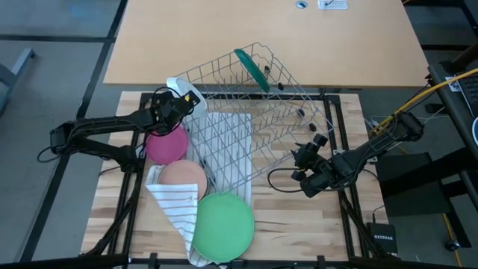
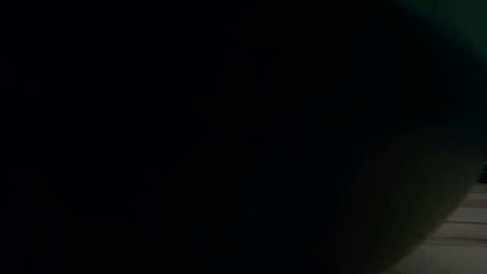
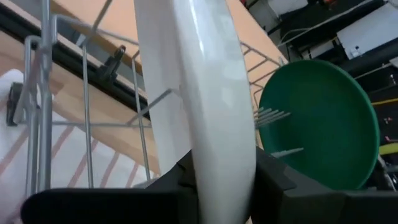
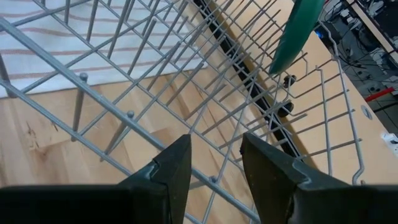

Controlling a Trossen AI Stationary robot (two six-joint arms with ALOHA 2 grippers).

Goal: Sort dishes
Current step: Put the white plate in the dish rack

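One dark green plate (image 1: pixel 252 69) stands in the wire rack (image 1: pixel 254 119). My left gripper (image 1: pixel 181 101) pinches a white plate (image 3: pixel 199 93) at the rack's left edge; the right gripper (image 4: pixel 214 165) waits open. Three plates (image 1: pixel 166 144) still lie on the worktop.

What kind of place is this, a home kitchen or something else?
Probably a robotics lab, not a kitchen: a wire rack sits on a wooden workbench with no sink, and cables and electronic equipment stand around it.

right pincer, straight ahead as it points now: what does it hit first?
Most likely the wire rack: the right pincer, jaws open and empty, points into its grid of wires just beyond the fingertips. The dark green plate stands farther off to the side; depth is uncertain.
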